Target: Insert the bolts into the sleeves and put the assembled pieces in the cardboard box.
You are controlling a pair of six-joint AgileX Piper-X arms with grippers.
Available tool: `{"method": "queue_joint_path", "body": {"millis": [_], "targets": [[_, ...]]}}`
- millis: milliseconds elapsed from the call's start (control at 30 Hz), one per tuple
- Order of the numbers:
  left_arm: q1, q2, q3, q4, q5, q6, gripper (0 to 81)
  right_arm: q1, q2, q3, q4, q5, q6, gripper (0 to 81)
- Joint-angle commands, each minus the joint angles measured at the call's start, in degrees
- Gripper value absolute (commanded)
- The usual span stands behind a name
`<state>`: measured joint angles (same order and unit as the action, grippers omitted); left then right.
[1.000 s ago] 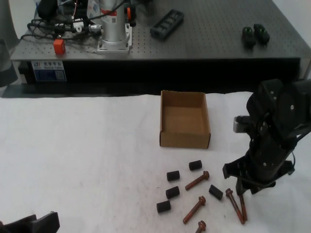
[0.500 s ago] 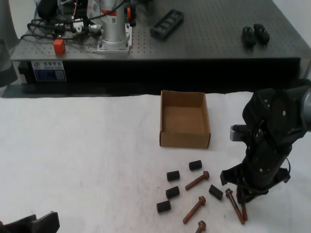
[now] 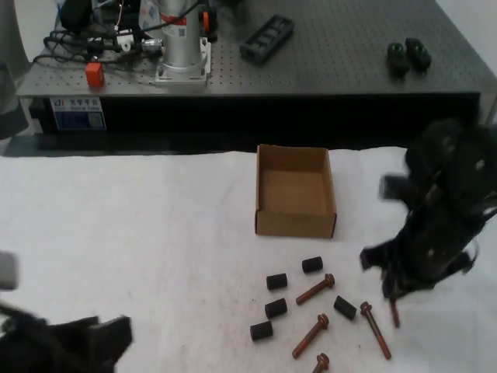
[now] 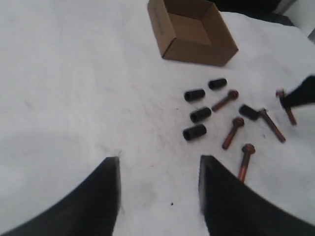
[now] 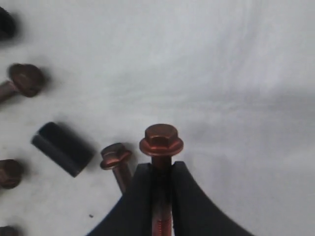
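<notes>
So the right pincer [image 5: 161, 169] is clenched on one copper-coloured bolt, the held bolt [image 5: 161, 141]. Its shaft is squeezed between the two fingers and the hex head pokes out past the tips. In the high view it hangs at the right side of the surface [image 3: 93, 256], just right of the scattered parts. I can't tell whether its end touches the white cloth [image 3: 155, 233] or not.

The left pincer [image 4: 158, 162] is released. Its two dark fingers [image 4: 106, 196] are spread wide apart with nothing between them, low at the near left corner and well apart from all the parts.

Four loose bolts [image 3: 315, 289] lie flat on the cloth in front of the cardboard box [image 3: 295, 221], each pointing its own way. One sits right beside the held bolt, nearly touching the right pincer's fingertip in the right wrist view.

Five black sleeves [image 3: 276, 281] are mixed in with them. Four make a loose cluster on the left of the pile, and the fifth lies between two bolts closer to the right pincer. None of them has a bolt in it.

The box sits open side up, behind the pile toward the far edge of the cloth, and its floor looks bare.
</notes>
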<state>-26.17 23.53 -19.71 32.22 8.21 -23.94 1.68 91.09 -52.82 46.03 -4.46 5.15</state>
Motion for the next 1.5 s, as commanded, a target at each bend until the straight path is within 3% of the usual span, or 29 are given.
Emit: {"method": "queue_joint_path", "body": {"millis": [0,200,467,567,867,1467], "targets": [[0.2,10.7,-4.1,-2.8,7.4,6.4,36.5,-2.1,-9.7,-0.1,2.4,-1.8,-1.6,0.8],[-1.5,36.3,-20.8,1.4,10.1,23.9,36.5,-4.5,-21.3,0.0,5.9,-1.8,-1.3,0.8],[-9.4,67.6,-49.8,18.9,6.7,41.9,31.2,-5.0,-29.1,0.0,9.4,-1.9,0.4,0.8],[-12.5,74.9,-56.1,22.9,2.1,46.8,31.4,-5.0,-30.2,0.0,9.4,-1.9,0.4,0.8],[-17.9,85.6,-60.3,22.5,1.1,52.5,31.5,-5.0,-30.3,0.0,9.4,-4.2,0.4,0.8],[-18.2,91.9,-60.2,19.4,-3.4,52.7,31.5,-5.0,-30.3,0.0,9.4,-4.3,0.0,0.8]]}}
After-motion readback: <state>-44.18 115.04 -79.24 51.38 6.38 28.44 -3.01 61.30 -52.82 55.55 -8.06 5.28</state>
